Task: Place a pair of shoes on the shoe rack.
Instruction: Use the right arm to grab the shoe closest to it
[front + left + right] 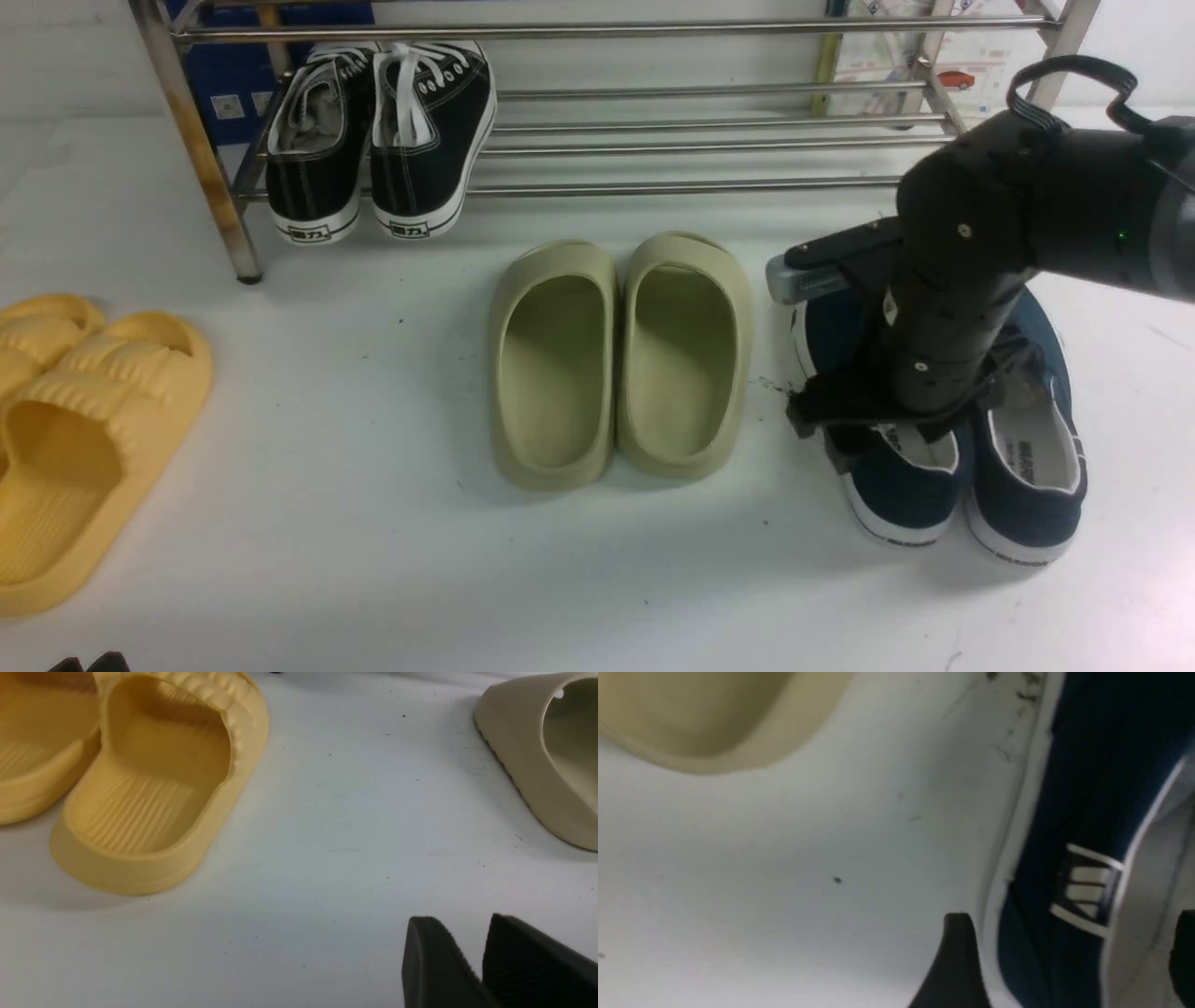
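Observation:
The pair of navy shoes stands side by side on the white table at the right, heels toward me: the left shoe (910, 499) and the right shoe (1027, 485). My right arm (952, 280) hangs over them and hides their toes. In the right wrist view my right gripper (1069, 933) is open wide astride the left shoe's (1083, 788) outer wall, one finger outside the white sole and the other over the insole. The shoe rack (653, 187) runs along the back. My left gripper (462, 921) is slightly open over bare table, holding nothing.
Black lace-up sneakers (383, 140) sit on the rack's lower shelf at its left end. Olive slides (621, 359) lie mid-table, just left of the navy shoes. Yellow slides (84, 420) lie at the left edge, near the left gripper.

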Robot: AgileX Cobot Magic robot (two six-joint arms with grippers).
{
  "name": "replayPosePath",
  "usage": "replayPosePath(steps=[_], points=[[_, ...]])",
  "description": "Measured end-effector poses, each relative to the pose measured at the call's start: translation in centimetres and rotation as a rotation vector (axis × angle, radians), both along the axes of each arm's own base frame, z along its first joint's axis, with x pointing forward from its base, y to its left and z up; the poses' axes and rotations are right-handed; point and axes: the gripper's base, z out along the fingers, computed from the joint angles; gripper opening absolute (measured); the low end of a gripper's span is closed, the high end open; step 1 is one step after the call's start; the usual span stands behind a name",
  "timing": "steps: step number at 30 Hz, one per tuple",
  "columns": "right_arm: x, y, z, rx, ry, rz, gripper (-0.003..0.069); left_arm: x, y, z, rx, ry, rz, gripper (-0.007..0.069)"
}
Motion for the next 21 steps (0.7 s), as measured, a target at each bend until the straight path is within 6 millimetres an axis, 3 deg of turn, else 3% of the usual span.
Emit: replayPosePath(steps=[7, 12, 13, 18, 21], points=[[-0.6, 0.4, -1.3, 0.055, 0.028, -0.012, 0.0540, 0.0, 0.0, 0.0, 0.000, 0.000, 0.000, 0.0194], [-0.7, 0.2, -3.0, 0.018, 0.060, -0.003, 0.0376, 0.0, 0.0, 0.0, 0.000, 0.000, 0.000, 0.0199], [-0.7, 0.2, -3.0, 0.018, 0.060, -0.003, 0.0376, 0.0, 0.0, 0.0, 0.000, 0.000, 0.000, 0.0199], [-0.5, 0.1, -2.1, 0.000, 0.045, 0.010, 0.0067, 0.0, 0.0, 0.0, 0.000, 0.000, 0.000, 0.0204], [-0.4, 0.0, -0.3, -0.018, 0.043, 0.017, 0.0044, 0.0, 0.0, 0.0, 0.000, 0.000, 0.000, 0.0206]])
